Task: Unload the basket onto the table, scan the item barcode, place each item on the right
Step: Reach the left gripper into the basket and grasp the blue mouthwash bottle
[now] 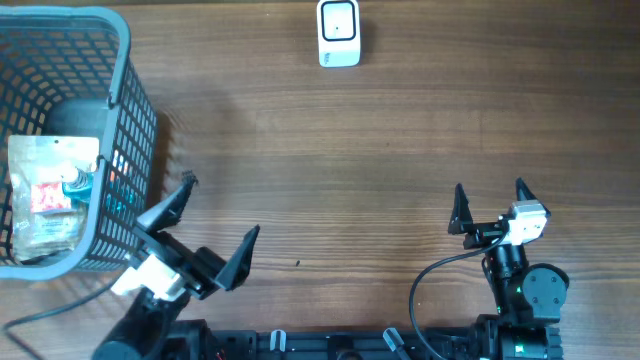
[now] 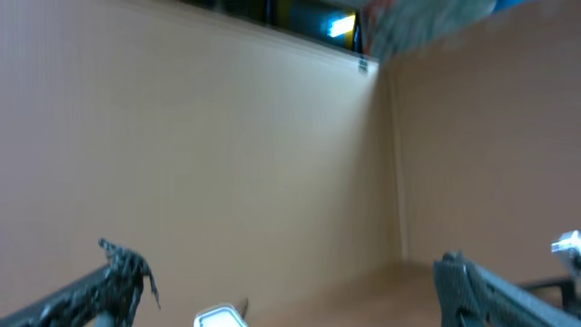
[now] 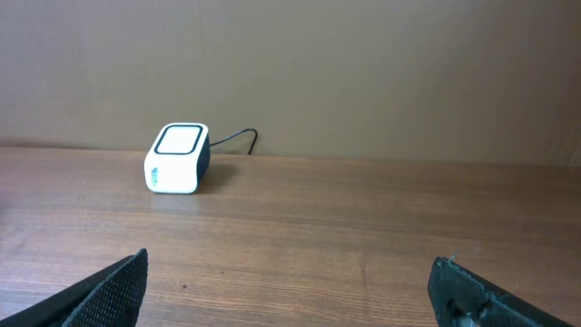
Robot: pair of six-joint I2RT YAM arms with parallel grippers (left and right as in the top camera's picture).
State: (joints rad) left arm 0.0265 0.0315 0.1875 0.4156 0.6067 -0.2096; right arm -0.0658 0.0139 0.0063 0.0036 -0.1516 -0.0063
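The item, a clear packet with a red label (image 1: 48,196), lies inside the grey mesh basket (image 1: 128,150) at the left edge. The white barcode scanner (image 1: 338,33) stands at the far middle of the table; its top pane faces up and a cable runs off behind it. The right wrist view shows the scanner (image 3: 179,158) ahead and to the left, and its top edge (image 2: 221,318) shows blurred at the bottom of the left wrist view. My left gripper (image 1: 222,206) stands open and empty just right of the basket. My right gripper (image 1: 490,188) stands open and empty at the near right.
The bare basket floor shows behind the packet. The wooden table (image 1: 350,180) stretches between both grippers and the scanner. A brown wall (image 3: 363,73) rises behind the scanner. A cable (image 1: 430,280) loops at the right arm's base.
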